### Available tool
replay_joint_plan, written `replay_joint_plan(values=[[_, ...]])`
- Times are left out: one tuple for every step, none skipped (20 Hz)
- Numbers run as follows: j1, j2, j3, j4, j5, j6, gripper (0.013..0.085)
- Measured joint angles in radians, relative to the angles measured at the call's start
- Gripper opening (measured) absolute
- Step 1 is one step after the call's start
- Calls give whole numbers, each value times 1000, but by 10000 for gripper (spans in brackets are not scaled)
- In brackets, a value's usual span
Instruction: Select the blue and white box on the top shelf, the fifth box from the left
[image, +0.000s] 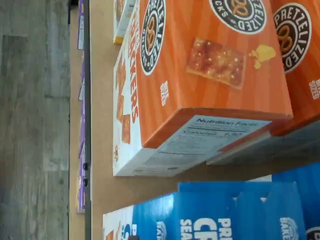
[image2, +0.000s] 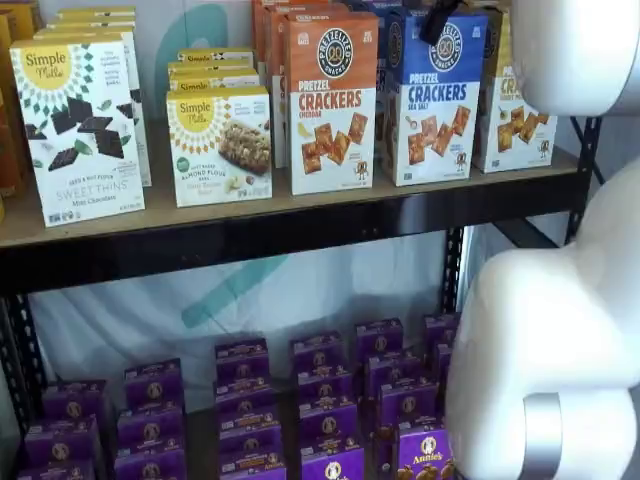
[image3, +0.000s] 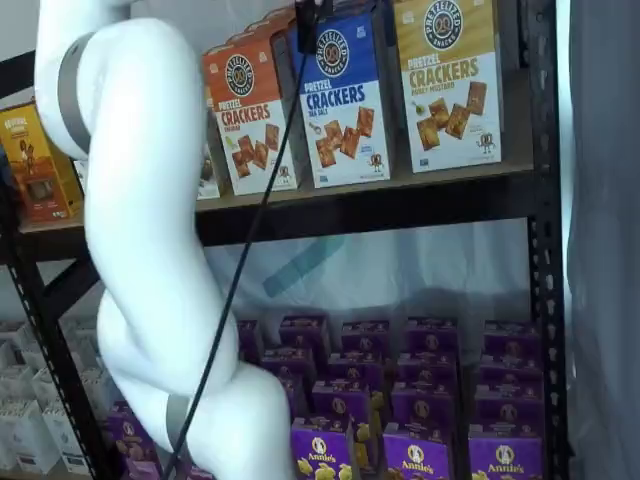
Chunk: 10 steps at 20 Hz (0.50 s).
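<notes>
The blue and white box (image2: 432, 95) stands upright on the top shelf (image2: 300, 208), between an orange-topped Cheddar box (image2: 332, 100) and a yellow-topped box (image2: 515, 110). It shows in both shelf views (image3: 345, 100). Only a black finger of my gripper (image2: 440, 20) shows, hanging at the box's upper edge with a cable beside it (image3: 312, 15); no gap or grip can be made out. In the wrist view the blue box (image: 210, 215) lies beside the orange boxes (image: 200, 65) on the tan board (image: 102, 125).
Simple Mills boxes (image2: 80, 125) fill the left of the top shelf. Purple Annie's boxes (image2: 330, 400) cover the lower shelf. My white arm (image2: 560, 330) stands in front of the right upright (image3: 130, 250).
</notes>
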Motion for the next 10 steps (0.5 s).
replay_joint_plan(values=[[0, 6, -7, -5, 3, -1, 850], [1, 9, -10, -7, 5, -2, 850], [0, 13, -14, -7, 6, -2, 850], [-1, 17, -19, -6, 9, -2, 850], [-2, 21, -24, -5, 13, -3, 850], [-3, 31, -39, -7, 27, -2, 850], [-2, 40, -53, -13, 39, -1, 850], [1, 45, -60, -22, 44, -1, 850], [3, 53, -71, -30, 52, -2, 850], [4, 62, -85, -38, 64, -2, 850]])
